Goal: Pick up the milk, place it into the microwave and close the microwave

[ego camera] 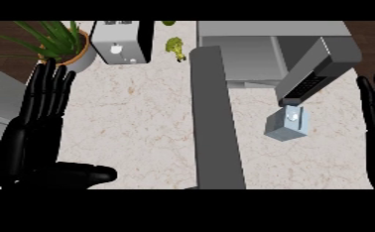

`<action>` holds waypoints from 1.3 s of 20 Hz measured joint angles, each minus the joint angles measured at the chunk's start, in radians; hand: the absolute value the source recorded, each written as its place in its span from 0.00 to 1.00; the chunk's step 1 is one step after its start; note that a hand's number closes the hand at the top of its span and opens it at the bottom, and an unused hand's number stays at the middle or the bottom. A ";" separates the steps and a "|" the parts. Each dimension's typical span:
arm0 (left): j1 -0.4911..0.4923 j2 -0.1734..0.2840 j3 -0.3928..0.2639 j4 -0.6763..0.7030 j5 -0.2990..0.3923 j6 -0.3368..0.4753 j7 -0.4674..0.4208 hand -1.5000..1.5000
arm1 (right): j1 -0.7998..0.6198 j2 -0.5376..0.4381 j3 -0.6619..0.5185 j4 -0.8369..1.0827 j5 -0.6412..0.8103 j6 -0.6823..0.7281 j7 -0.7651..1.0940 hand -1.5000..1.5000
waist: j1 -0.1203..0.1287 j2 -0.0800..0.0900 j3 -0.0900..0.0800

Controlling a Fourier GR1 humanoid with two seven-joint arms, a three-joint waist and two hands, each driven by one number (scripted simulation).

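I see pale blue milk carton (288,125) upright on beige table (139,122), just beside open grey microwave door (217,122), left robot hand (36,122) fingers straight at left edge, right robot hand (366,122) barely visible at right edge, can't tell fingers.

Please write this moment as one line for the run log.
milk: pale blue carton upright on counter, untouched | microwave: grey box, door open | left hand: open, resting at left | right hand: right edge, fingers unclear

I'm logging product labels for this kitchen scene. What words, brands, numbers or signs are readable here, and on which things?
None can be read.
Milk carton: plain faces, no print visible.
Microwave: its keypad shows dark marks too small to read.
Toaster: no lettering visible, only small pale knobs.
Plant pot: no label.
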State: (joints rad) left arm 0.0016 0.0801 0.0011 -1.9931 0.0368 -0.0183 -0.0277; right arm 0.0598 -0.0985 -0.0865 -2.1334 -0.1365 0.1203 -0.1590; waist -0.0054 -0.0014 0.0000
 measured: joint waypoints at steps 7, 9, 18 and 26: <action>0.098 -0.036 -0.028 -0.062 -0.002 0.008 0.009 0.00 | 0.060 0.013 -0.029 0.006 -0.052 0.045 -0.030 0.00 | 0.005 0.000 0.000; 0.101 -0.037 -0.022 -0.069 0.002 0.007 0.015 0.00 | 0.054 0.015 -0.041 0.041 -0.052 0.051 -0.045 0.00 | 0.005 0.000 0.000; 0.211 -0.056 -0.072 -0.177 -0.017 -0.002 0.035 0.00 | 0.090 0.034 -0.051 0.193 0.030 0.067 -0.162 0.00 | 0.007 0.001 0.000; 0.304 -0.060 -0.112 -0.263 -0.023 -0.027 0.037 0.00 | 0.058 0.028 -0.095 0.456 0.089 0.071 -0.340 0.00 | 0.010 0.001 0.000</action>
State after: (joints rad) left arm 0.3055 0.0205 -0.1109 -2.2566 0.0137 -0.0454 0.0088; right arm 0.1181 -0.0706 -0.1815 -1.6772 -0.0479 0.1912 -0.4987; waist 0.0051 -0.0004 0.0003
